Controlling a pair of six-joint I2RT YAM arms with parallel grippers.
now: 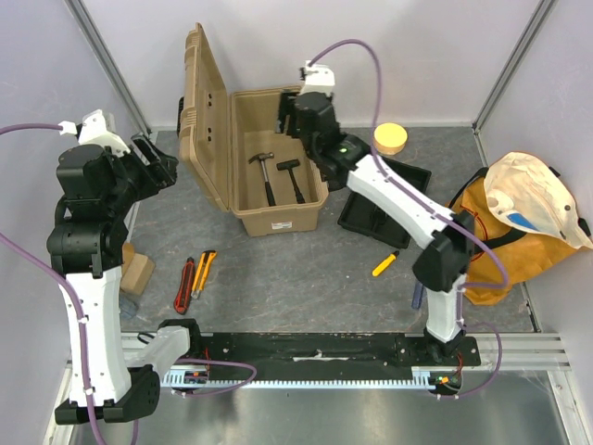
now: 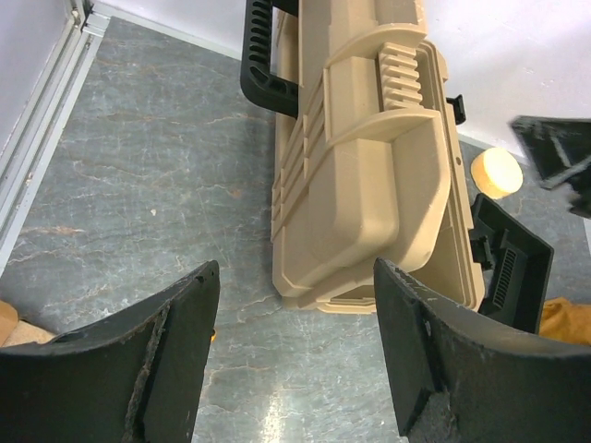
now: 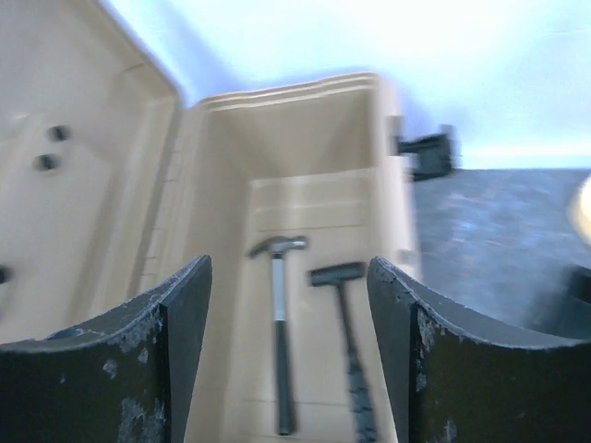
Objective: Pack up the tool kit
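Note:
The tan toolbox [image 1: 278, 215] stands open with its ribbed lid [image 1: 204, 102] upright on the left. A claw hammer [image 1: 266, 176] and a black mallet [image 1: 292, 178] lie inside; the right wrist view shows the hammer [image 3: 277, 323] and the mallet [image 3: 343, 332] too. My right gripper [image 1: 290, 116] hovers open and empty over the box's far end [image 3: 289, 263]. My left gripper [image 1: 164, 167] is open and empty left of the lid, facing its ribbed outer side [image 2: 369, 175] across bare table [image 2: 295, 272]. The black inner tray [image 1: 384, 199] lies right of the box.
Red [image 1: 184, 284] and yellow [image 1: 204, 273] utility knives lie at front left. A yellow screwdriver [image 1: 385, 264] lies near the right arm. A round yellow roll [image 1: 390, 139] sits behind the tray. An orange-yellow bag [image 1: 519, 227] fills the right side. A wooden block [image 1: 137, 273] sits by the left arm.

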